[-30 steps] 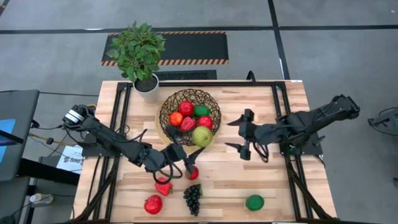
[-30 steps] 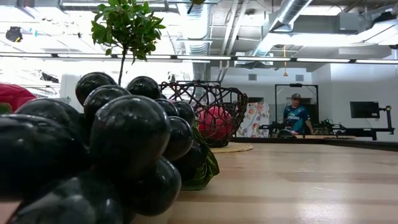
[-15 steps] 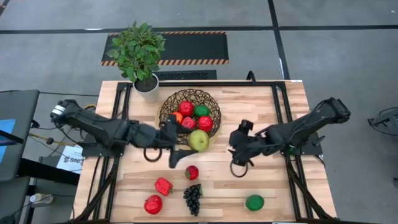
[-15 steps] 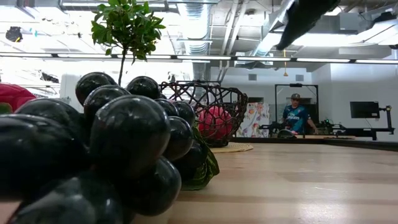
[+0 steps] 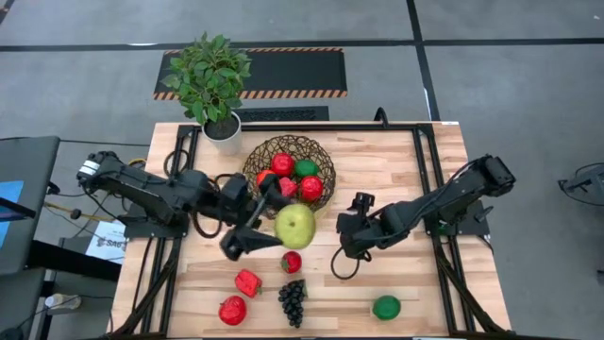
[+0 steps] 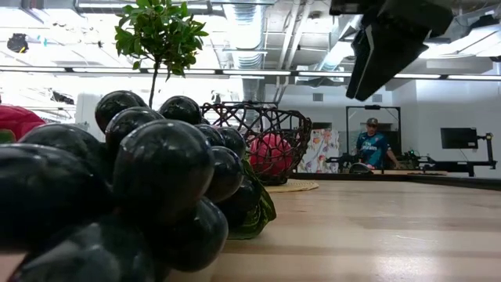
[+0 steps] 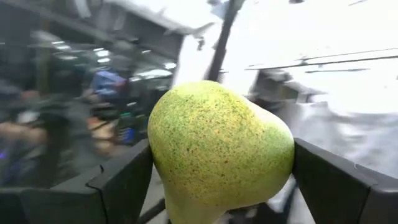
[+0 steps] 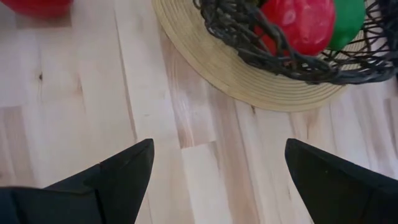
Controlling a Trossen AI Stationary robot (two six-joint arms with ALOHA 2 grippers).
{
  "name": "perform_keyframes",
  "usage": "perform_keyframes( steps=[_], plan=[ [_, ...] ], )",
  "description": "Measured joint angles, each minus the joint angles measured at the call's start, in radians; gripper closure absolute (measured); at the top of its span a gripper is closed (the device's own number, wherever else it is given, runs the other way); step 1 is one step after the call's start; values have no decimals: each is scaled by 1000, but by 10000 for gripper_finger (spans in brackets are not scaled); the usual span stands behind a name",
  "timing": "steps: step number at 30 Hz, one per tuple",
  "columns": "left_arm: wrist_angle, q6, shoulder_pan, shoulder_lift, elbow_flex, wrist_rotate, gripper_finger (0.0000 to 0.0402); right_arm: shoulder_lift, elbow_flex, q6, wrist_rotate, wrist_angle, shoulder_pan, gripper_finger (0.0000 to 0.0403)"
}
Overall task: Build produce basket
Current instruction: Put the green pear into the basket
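The basket (image 5: 257,159), dark woven wire on a tan base, stands at the table's far middle holding red, green and orange produce. A yellow-green pear (image 5: 294,225) hangs just near of it, with my left gripper (image 5: 278,234) shut on it. Loose produce lies along the near edge: a red fruit (image 5: 292,262), a red pepper (image 5: 247,281), another red piece (image 5: 232,309), dark grapes (image 5: 293,300) and a green piece (image 5: 385,307). My right gripper (image 5: 342,257) hovers open above bare wood (image 8: 219,149), right of the red fruit; it also shows in the low view (image 6: 376,63). My left gripper pinches the pear's broad body (image 7: 163,168) between its two fingers, one on each side. The fingers come from the table's left and slant upward. The pear is lifted clear of table and basket.
A potted green plant (image 5: 222,90) in a white pot stands at the far left corner. Black frame rails (image 5: 420,189) run along both sides of the tabletop. Bare wood lies right of the basket. A person (image 6: 373,142) stands far off in the room.
My left gripper has risen with the pear and rolled, carrying it off the basket's near rim a little toward the near edge. My right gripper has come down, tipping further downward, toward the near edge and the table's left; its fingers stay open.
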Motion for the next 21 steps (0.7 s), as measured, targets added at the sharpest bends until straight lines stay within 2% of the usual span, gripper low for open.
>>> perform_keyframes(
  steps=[8, 13, 15, 18, 21],
  plan=[
    [69, -22, -20, 1, 0, 375, 71, -4, 1, 2, 0, 11, 22, 22],
    [57, -14, -32, 1, -1, 645, 71, -5, 0, 2, 0, 14, 29, 22],
    [27, -23, -34, 0, -1, 711, 71, -5, 0, 2, 1, 19, 29, 22],
    [-101, 10, -40, 0, -1, 700, 71, -5, 0, 3, 0, 19, 29, 22],
    [-326, 128, -42, 0, -1, 552, 71, -5, 0, 3, -2, 19, 29, 22]
  ],
)
